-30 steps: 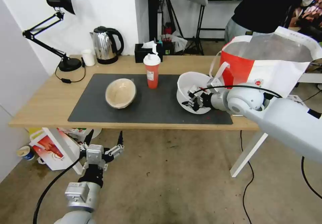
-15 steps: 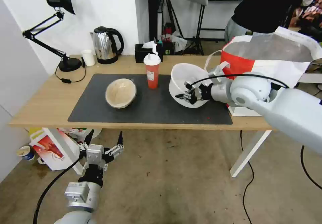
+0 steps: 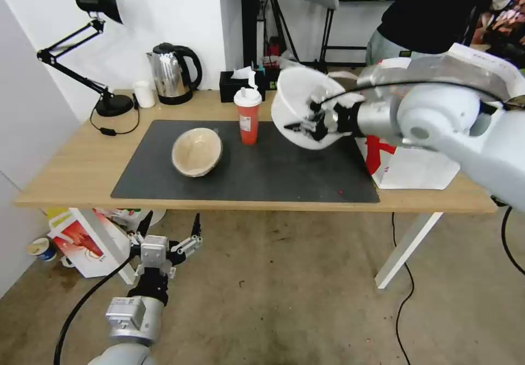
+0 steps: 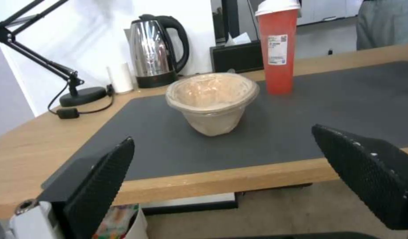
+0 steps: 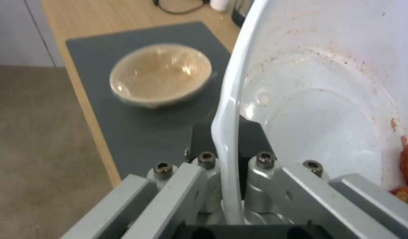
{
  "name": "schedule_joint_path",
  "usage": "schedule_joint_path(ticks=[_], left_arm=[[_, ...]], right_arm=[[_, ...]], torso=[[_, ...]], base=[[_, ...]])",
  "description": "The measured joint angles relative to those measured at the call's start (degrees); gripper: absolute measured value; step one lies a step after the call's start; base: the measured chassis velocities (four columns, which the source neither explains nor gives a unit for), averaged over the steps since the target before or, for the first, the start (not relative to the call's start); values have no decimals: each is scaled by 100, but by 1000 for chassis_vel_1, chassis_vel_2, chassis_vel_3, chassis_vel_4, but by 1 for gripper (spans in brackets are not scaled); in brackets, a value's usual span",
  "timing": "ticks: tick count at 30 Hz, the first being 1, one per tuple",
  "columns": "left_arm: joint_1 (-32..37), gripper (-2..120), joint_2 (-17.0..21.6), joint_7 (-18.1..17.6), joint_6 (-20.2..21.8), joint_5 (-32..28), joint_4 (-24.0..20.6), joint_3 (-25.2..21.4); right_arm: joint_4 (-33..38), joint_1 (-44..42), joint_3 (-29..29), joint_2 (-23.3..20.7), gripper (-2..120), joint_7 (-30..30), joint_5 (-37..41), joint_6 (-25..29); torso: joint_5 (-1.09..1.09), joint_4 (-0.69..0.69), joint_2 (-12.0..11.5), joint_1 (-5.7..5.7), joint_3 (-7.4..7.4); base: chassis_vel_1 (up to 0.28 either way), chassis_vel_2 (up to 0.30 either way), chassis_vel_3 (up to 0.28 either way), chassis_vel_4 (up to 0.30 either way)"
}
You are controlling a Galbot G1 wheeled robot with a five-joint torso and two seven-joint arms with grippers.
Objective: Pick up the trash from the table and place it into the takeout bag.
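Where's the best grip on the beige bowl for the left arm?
Take the beige bowl by its rim, one finger inside and one outside. It sits on the dark mat, so the near edge facing the open left gripper is probably easiest, coming from the table's front. Its tapered wall looks too wide to span.

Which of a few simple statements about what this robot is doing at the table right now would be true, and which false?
1. The right gripper is clamped on the rim of the wide white plastic bowl. True.
2. That bowl rests on the dark grey mat. False: it is held in the air, tilted, near the white-and-red takeout bag.
3. The left gripper holds the beige bowl. False: it hangs open in front of the table edge, holding nothing.
4. The red white-lidded drink cup stands upright on the mat. True.
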Motion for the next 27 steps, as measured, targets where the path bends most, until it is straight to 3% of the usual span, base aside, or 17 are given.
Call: schedule_joint_path(ticks=[8, 15, 27], left_arm=[[0, 100, 0, 0, 0, 0, 0, 0], [0, 100, 0, 0, 0, 0, 0, 0], [0, 100, 0, 0, 0, 0, 0, 0]], right_arm=[[-56, 127, -165, 273, 0, 108, 87, -16], [-192, -358, -101, 591, 0, 203, -73, -26], [-358, -322, -84, 804, 0, 183, -71, -27]], torso=[[0, 0, 0, 0, 0], [1, 0, 0, 1, 0], [1, 0, 0, 1, 0]], base=[[0, 0, 0, 0], [0, 0, 0, 0], [0, 0, 0, 0]])
